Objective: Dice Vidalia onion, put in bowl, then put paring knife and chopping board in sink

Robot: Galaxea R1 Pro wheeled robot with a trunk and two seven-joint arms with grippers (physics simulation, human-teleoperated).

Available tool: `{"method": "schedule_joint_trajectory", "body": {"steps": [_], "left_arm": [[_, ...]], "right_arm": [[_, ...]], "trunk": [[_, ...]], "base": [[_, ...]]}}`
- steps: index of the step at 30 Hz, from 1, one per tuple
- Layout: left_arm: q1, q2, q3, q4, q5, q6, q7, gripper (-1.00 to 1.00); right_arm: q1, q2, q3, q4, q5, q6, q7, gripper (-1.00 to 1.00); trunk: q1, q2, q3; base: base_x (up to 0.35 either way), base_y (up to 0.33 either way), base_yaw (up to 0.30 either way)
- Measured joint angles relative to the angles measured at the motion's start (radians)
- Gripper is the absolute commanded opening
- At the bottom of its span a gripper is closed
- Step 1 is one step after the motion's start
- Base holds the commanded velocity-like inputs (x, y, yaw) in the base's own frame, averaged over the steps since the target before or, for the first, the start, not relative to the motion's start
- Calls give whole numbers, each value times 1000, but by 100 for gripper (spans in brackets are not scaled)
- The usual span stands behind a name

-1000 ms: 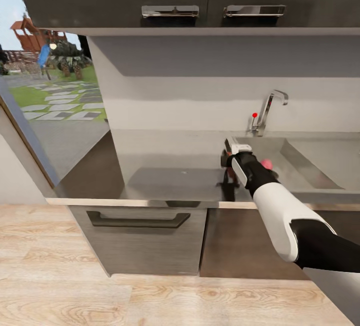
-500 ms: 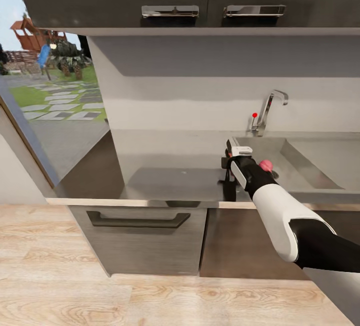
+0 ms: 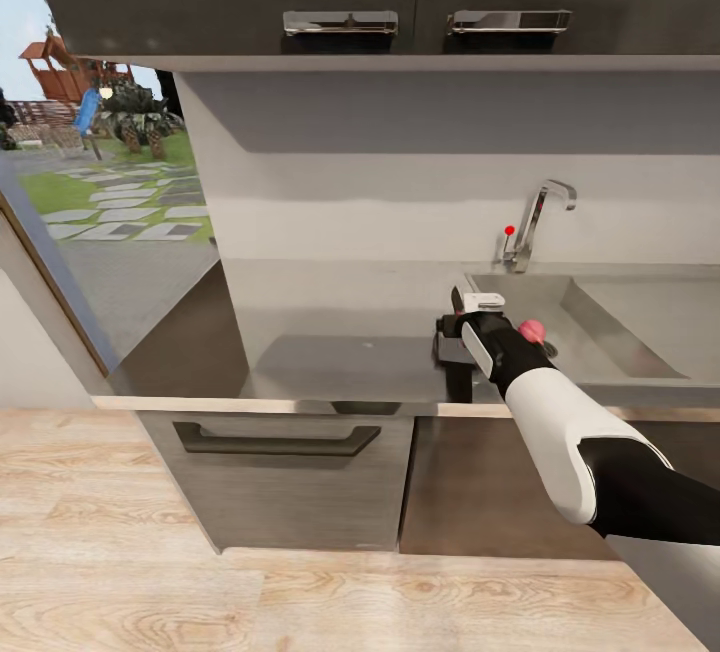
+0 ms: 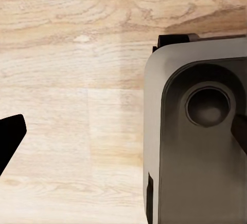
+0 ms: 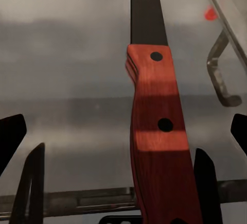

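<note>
The right gripper (image 3: 458, 328) has slid a little toward 9 o'clock along the countertop (image 3: 330, 332), away from the sink (image 3: 610, 337). Because the arm has moved over, more of the Vidalia onion (image 3: 531, 332) shows now than a second ago. It is the small pink ball sitting in the near end of the sink, at about 3 o'clock from the gripper. In the right wrist view the paring knife (image 5: 154, 131) lies right in front. Its red handle is near and its dark blade points away toward the wall. The gripper's fingers (image 5: 10, 139) are spread wide, one on each side of the handle, and not touching it. The left gripper (image 4: 123, 131) hangs low over the wood floor, spread too and holding nothing. I think the robot is lining up to pick up the knife, so the onion has not come out yet.
</note>
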Motion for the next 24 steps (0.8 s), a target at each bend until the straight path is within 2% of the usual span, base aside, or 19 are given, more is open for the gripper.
{"method": "schedule_joint_trajectory", "body": {"steps": [12, 16, 18, 21, 22, 24], "left_arm": [[0, 0, -1, 0, 0, -1, 0, 100], [0, 0, -1, 0, 0, -1, 0, 100], [0, 0, -1, 0, 0, -1, 0, 100], [0, 0, -1, 0, 0, -1, 0, 100], [0, 0, -1, 0, 0, -1, 0, 100], [0, 0, -1, 0, 1, -1, 0, 100]], "right_arm": [[0, 0, -2, -12, 0, 3, -2, 100], [0, -6, -4, -98, 1, 26, -7, 100], [0, -7, -3, -238, 3, 145, -8, 100], [0, -8, -3, -366, 3, 272, -8, 100], [0, -8, -3, -446, 4, 343, -9, 100], [0, -7, -2, -476, 4, 368, -9, 100]], "trunk": [[0, 0, 0], [0, 0, 0], [0, 0, 0], [0, 0, 0], [0, 0, 0], [0, 0, 0]], "base": [[0, 0, 0], [0, 0, 0], [0, 0, 0], [0, 0, 0], [-45, 0, 0], [-130, 0, 0]]}}
